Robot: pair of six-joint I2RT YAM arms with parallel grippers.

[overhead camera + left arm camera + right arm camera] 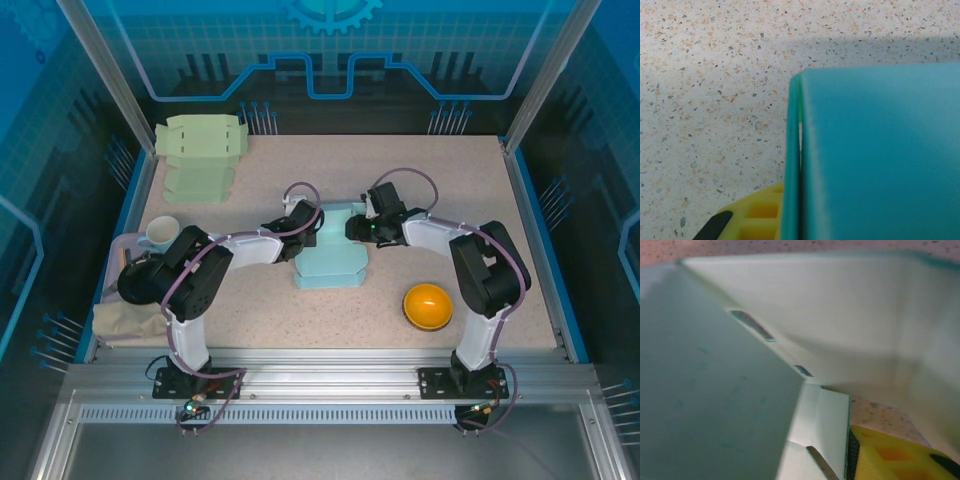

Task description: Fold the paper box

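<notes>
One pale-teal paper box [330, 262] on speckled worktop [450, 190]: L fingers [760, 215] pinch its wall; R fingers [890, 455] spread can't be told

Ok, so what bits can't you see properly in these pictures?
Top view: the arms hide the fingertips of the left claw and right claw at the paper box.
Left wrist view: the box wall covers one finger; the bottom edge cuts the yellow finger.
Right wrist view: blurry, too close; can't tell if that claw is open.
Top view: inside the cup, too small.
</notes>
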